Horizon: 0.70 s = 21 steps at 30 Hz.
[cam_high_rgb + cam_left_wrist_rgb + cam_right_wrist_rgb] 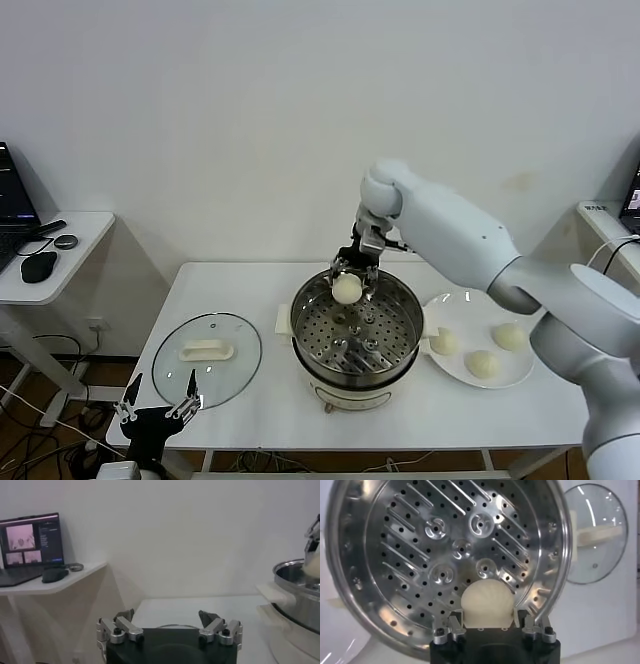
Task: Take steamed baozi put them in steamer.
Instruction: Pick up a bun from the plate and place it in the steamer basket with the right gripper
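Over the steamer's (357, 340) far rim, your right gripper (349, 283) is clamped around a baozi (346, 289); the perforated tray lies straight below. The left gripper (158, 405), fully spread, idles off the surface's front-left corner.

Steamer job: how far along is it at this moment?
Nothing is set down yet: the steamer tray looks empty. In hand: the right gripper holds one baozi over the far side of the pot. Left: three baozi wait on the white plate. The left gripper sits open, idle, near the glass lid.
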{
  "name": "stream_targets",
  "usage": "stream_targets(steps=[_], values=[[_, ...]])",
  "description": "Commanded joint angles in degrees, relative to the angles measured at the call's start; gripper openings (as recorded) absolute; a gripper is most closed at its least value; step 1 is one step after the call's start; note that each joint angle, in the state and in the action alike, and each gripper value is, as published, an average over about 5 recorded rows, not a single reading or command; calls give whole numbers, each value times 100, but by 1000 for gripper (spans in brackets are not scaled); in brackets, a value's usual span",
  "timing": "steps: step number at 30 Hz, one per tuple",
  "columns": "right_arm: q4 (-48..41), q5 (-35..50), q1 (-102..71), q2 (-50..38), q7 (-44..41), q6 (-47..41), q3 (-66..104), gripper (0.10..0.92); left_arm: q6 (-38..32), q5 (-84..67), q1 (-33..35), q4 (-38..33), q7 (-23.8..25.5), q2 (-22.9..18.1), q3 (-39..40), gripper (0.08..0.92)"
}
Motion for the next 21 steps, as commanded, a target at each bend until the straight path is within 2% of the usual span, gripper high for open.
stream_targets(steps=[1, 8, 21], values=[[-29, -511, -240, 88, 106, 58, 121, 628, 4, -21, 1, 9, 4, -5, 0, 823], [-137, -859, -311, 139, 234, 56, 297, 628, 4, -31, -10, 40, 0, -7, 0, 823], [-153, -479, -400, 63, 425, 50, 120, 637, 17, -92, -31, 48, 2, -13, 33, 823]])
